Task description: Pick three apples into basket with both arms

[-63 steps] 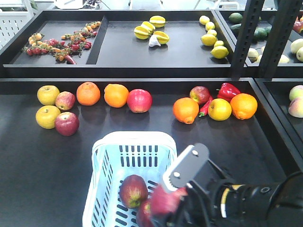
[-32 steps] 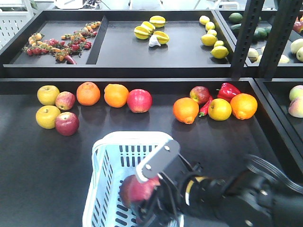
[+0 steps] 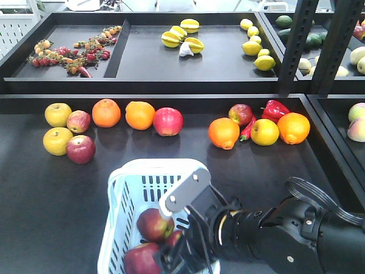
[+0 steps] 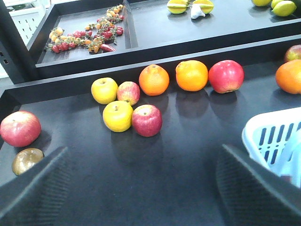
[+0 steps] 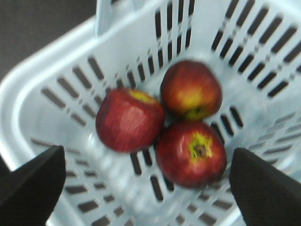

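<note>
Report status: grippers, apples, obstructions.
Right gripper open over basket, empty. Left gripper open, empty. Three apples in basket. Nothing in the way.

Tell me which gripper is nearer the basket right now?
Right. The right gripper hangs open directly over the basket, above its three apples. The left gripper is off to the side over bare table, with only the basket's corner at its view's edge.

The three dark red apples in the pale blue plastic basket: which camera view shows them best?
The right wrist view: all three dark red apples lie unobstructed in the pale blue plastic basket. The front view shows them partly hidden behind the right arm. The left wrist view shows only the basket's corner.
</note>
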Available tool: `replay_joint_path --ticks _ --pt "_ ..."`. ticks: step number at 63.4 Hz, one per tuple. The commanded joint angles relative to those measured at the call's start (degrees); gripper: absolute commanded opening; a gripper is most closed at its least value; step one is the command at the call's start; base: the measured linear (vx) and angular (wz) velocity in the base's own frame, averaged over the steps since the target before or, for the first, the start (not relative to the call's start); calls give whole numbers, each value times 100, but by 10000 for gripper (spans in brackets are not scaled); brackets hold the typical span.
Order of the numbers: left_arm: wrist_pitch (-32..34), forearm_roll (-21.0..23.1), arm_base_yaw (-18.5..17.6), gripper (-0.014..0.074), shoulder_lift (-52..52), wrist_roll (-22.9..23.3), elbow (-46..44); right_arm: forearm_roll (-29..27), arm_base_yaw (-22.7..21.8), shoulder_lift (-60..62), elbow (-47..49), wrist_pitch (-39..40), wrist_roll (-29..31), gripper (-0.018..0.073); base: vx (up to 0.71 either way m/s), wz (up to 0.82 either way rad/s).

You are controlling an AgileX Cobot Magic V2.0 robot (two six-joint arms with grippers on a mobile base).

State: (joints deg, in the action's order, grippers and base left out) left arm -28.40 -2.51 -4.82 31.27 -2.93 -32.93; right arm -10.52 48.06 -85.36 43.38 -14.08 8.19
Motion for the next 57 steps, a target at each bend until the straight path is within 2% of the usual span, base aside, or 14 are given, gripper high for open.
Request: replay_joint_path --ticks 1,10,22,37,49,57 --pt "378 6 16 593 30 20 -138 -10 -36 252 167 -311 -127 644 0 0" --pt "378 6 16 593 30 20 -138 -6 -551 523 167 -899 -211 614 0 0" --pt "378 6 16 593 30 20 -138 55 -1894 1159 167 -1841 -123 592 0 0" --pt "378 6 16 593 30 20 -138 770 -3435 2020 154 -2814 -152 592 0 0" --pt "378 6 16 593 30 20 -138 1052 -4172 2779 139 -3159 -152 592 0 0" --pt "378 6 16 593 30 20 -138 1052 -4451 3247 139 -3213 -152 592 0 0"
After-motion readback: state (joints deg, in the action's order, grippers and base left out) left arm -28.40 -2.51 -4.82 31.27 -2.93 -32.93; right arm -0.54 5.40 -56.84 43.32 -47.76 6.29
